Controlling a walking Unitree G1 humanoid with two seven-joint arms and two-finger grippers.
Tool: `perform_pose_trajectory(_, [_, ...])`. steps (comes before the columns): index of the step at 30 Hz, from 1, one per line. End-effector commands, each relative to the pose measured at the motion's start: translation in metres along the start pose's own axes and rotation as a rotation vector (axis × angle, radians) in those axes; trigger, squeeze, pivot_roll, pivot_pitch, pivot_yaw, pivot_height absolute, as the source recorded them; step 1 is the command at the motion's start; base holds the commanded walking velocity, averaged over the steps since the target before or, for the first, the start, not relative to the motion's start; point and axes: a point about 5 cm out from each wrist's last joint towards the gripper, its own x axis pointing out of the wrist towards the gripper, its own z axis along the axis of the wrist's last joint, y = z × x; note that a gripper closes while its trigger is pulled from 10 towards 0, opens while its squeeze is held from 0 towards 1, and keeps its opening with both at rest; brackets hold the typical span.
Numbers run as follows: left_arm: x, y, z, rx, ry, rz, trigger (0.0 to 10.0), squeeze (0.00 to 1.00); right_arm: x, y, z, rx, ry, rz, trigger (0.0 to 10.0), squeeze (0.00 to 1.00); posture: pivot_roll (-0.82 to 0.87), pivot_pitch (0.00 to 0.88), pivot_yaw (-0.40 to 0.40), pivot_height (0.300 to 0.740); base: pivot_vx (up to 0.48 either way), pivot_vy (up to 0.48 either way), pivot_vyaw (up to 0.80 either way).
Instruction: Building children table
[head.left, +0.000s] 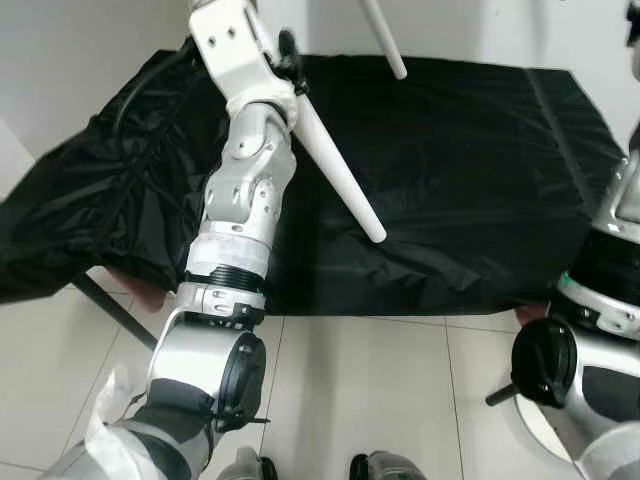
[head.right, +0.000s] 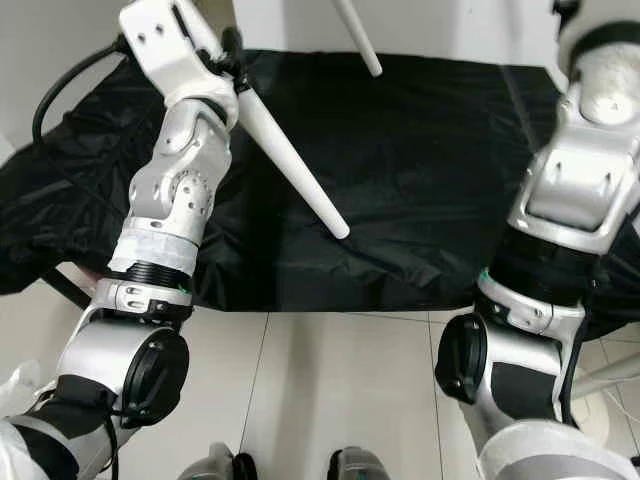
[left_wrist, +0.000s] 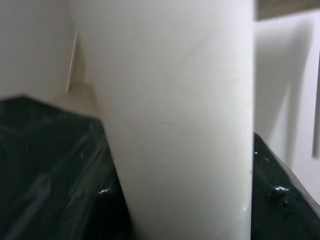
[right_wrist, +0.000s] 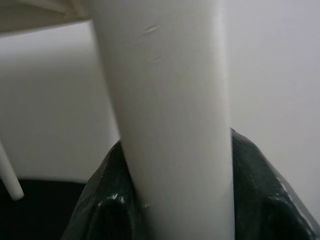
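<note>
A white tapered table leg (head.left: 335, 165) slants down over the black cloth (head.left: 450, 180), its tip hanging just above it. My left gripper (head.left: 290, 60) is raised and shut on the thick upper end of that leg, which the left wrist view shows close up as a white leg (left_wrist: 175, 125). A second white leg (head.left: 385, 40) comes down from the top edge further back. My right arm (head.right: 580, 180) is raised at the right, and its wrist view looks straight at another white leg (right_wrist: 170, 125) under the tabletop's underside (right_wrist: 35, 12).
The black cloth covers a low wide surface in front of me, bunched up at the left (head.left: 80, 220). A dark frame bar (head.left: 110, 310) sticks out beneath it. Pale floor tiles (head.left: 370, 400) lie between the cloth's edge and my feet. White walls stand behind.
</note>
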Motion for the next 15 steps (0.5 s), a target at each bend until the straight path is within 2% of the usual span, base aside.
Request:
perform_pose_trajectory(1, [-0.002,-0.05,0.052,0.044,-0.208,-0.28,0.0,0.0,-0.014,0.024,-0.048,0.139,0.155,0.109,0.0,0.0,-0.16,0.093,0.05,0.74,0.0,0.0,0.0])
perform_pose_trajectory(3, [-0.002,-0.05,0.052,0.044,-0.208,-0.28,0.0,0.0,-0.014,0.024,-0.048,0.139,0.155,0.109,0.0,0.0,-0.16,0.093,0.05,0.74,0.0,0.0,0.0])
perform_pose_trajectory(4, [-0.004,-0.058,0.051,0.067,-0.212,-0.303,0.0,0.0,-0.025,0.033,-0.07,0.228,0.195,0.148,0.0,0.0,-0.16,0.092,0.054,0.74,0.0,0.0,0.0])
perform_pose_trajectory(6, [-0.004,-0.058,0.051,0.067,-0.212,-0.303,0.0,0.0,-0.025,0.033,-0.07,0.228,0.195,0.148,0.0,0.0,-0.16,0.092,0.054,0.74,0.0,0.0,0.0])
perform_pose_trajectory(7, [-0.006,-0.064,0.043,0.083,-0.192,-0.331,0.0,0.0,-0.033,0.038,-0.088,0.272,0.234,0.154,0.0,0.0,-0.16,0.092,0.056,0.74,0.0,0.0,0.0])
perform_pose_trajectory(8, [-0.006,-0.064,0.043,0.083,-0.192,-0.331,0.0,0.0,-0.033,0.038,-0.088,0.272,0.234,0.154,0.0,0.0,-0.16,0.092,0.056,0.74,0.0,0.0,0.0])
perform_pose_trajectory(9, [-0.01,-0.07,0.026,0.123,-0.132,-0.365,10.0,0.0,-0.041,0.044,-0.102,0.371,0.257,0.168,10.0,0.0,-0.15,0.093,0.061,0.74,0.0,0.0,0.0])
perform_pose_trajectory(10, [-0.01,-0.07,0.026,0.123,-0.132,-0.365,10.0,0.0,-0.041,0.044,-0.102,0.371,0.257,0.168,10.0,0.0,-0.15,0.093,0.061,0.74,0.0,0.0,0.0])
perform_pose_trajectory(11, [-0.015,-0.071,0.009,0.144,-0.07,-0.388,10.0,0.0,-0.047,0.047,-0.11,0.429,0.275,0.168,10.0,1.0,-0.15,0.094,0.062,0.74,0.0,0.0,0.0])
perform_pose_trajectory(12, [-0.018,-0.07,-0.002,0.153,-0.031,-0.401,10.0,0.98,-0.05,0.048,-0.113,0.461,0.281,0.166,10.0,1.0,-0.15,0.094,0.062,0.74,0.0,0.0,0.0])
perform_pose_trajectory(15, [-0.021,-0.068,-0.01,0.157,0.005,-0.41,10.0,1.0,-0.051,0.047,-0.112,0.478,0.265,0.169,10.0,1.0,-0.14,0.094,0.06,0.74,0.0,0.0,0.0])
